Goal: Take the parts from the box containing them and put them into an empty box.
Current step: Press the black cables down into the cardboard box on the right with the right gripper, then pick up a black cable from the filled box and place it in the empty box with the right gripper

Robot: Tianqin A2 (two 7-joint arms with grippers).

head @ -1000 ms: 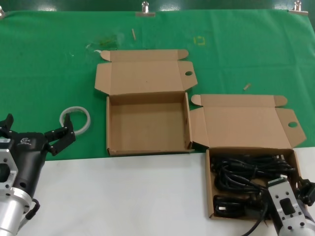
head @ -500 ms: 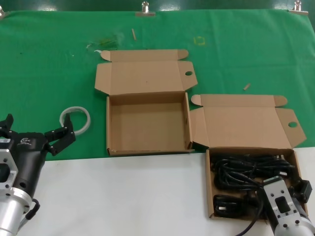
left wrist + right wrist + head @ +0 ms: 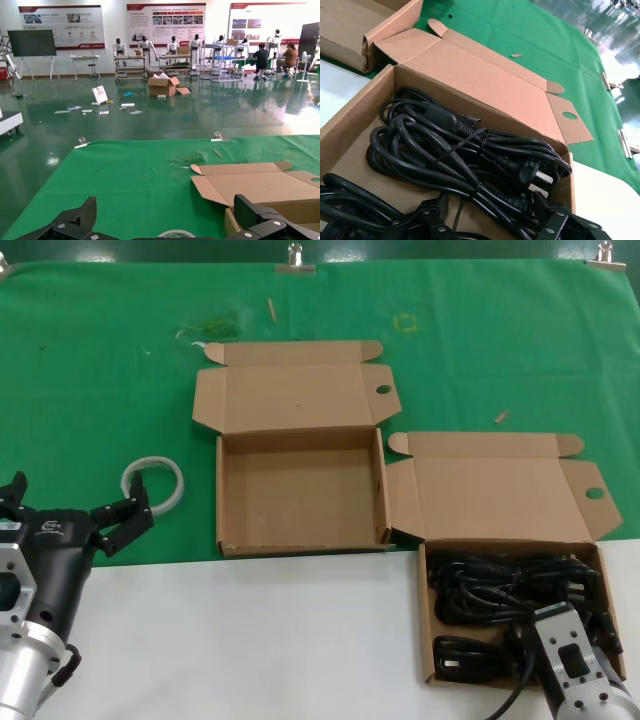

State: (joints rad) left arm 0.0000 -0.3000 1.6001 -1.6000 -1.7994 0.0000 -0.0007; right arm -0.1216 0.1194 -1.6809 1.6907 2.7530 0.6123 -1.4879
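The black cable bundles (image 3: pixel 510 585) lie in the right-hand brown box (image 3: pixel 426 620) at the table's front right; they also show in the right wrist view (image 3: pixel 465 150). My right gripper (image 3: pixel 560 628) is down in that box, closing, its fingers (image 3: pixel 432 215) on either side of a cable bundle, as the right wrist view (image 3: pixel 492 220) shows. The empty box (image 3: pixel 300 540) stands open in the middle, with a small dark speck on its lid (image 3: pixel 290 395). My left gripper (image 3: pixel 112 525) is open and idle at the front left, next to a white ring (image 3: pixel 155 480).
The boxes' raised lids (image 3: pixel 495 495) and tuck flaps stand behind them. The empty box's near corner (image 3: pixel 367 47) shows in the right wrist view. A green mat (image 3: pixel 100 390) covers the back of the table, with white table (image 3: pixel 260 640) in front. Small scraps (image 3: pixel 502 417) lie on the mat.
My right gripper has barely moved in the cable box, over the bundles. The left arm and both boxes have not moved.
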